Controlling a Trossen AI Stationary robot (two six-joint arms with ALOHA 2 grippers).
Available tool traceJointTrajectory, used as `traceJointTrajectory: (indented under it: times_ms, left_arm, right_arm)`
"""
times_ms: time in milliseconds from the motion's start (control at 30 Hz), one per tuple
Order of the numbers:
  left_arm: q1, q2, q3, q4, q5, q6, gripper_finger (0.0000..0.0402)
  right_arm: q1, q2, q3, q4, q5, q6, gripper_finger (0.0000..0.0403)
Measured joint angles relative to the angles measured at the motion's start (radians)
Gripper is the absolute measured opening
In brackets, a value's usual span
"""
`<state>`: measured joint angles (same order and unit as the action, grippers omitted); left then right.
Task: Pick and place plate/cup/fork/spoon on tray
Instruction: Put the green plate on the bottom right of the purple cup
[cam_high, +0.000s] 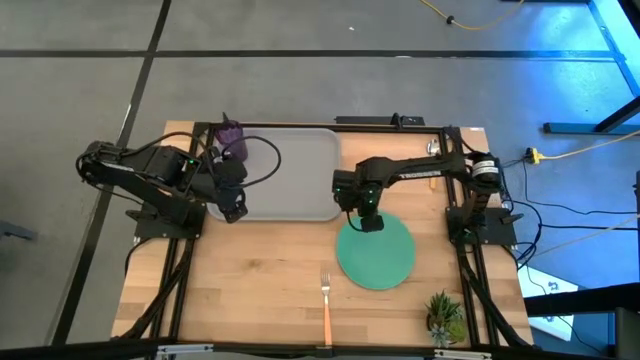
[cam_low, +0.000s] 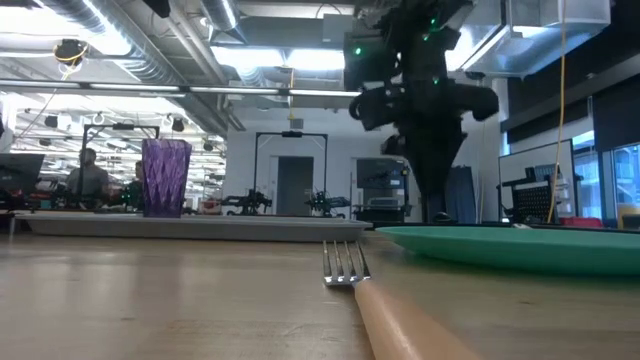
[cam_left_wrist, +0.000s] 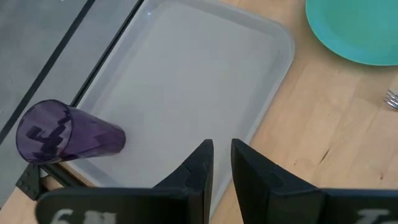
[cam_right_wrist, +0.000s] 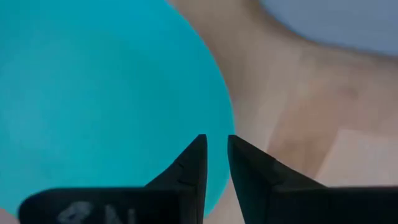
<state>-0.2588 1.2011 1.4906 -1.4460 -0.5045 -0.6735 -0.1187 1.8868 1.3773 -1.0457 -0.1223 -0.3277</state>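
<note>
wooden table (cam_high: 260, 290). tray (cam_high: 300, 175) at back centre-left, cup (cam_high: 232, 140) on its far left corner. left gripper (cam_high: 233, 208) at tray's near left edge. right gripper (cam_high: 370, 220) over plate's (cam_high: 385, 258) far rim. fork (cam_high: 326, 300) near front edge, left of plate. plant (cam_high: 445, 316) front right.

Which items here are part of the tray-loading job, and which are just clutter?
Job items:
- tray, grey
- cup, purple, standing on the tray's corner
- plate, teal, on the table with the right claw over its edge
- fork, orange handle, on the table
- spoon: hard to make out

Clutter:
- potted plant at the table's corner
- yellow cable on the floor
</note>
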Motion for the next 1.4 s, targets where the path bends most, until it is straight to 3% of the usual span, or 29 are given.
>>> traceJointTrajectory:
  times_ms: [500, 667, 867, 1400]
  left_arm:
    - [0.000, 0.000, 0.000, 0.000, 0.001, -0.006, 0.0050]
    - [0.000, 0.000, 0.000, 0.000, 0.001, -0.006, 0.0050]
    - [0.000, 0.000, 0.000, 0.000, 0.001, -0.007, 0.0050]
    - [0.000, 0.000, 0.000, 0.000, 0.001, -0.008, 0.0050]
  right_arm:
    - [-0.021, 0.085, -0.002, 0.101, -0.012, -0.201, 0.0072]
    - [-0.031, 0.085, -0.003, 0.108, -0.019, -0.231, 0.0072]
    - [-0.049, 0.093, -0.004, 0.116, -0.139, -0.236, 0.0072]
    - [-0.071, 0.096, -0.015, 0.142, -0.142, -0.288, 0.0072]
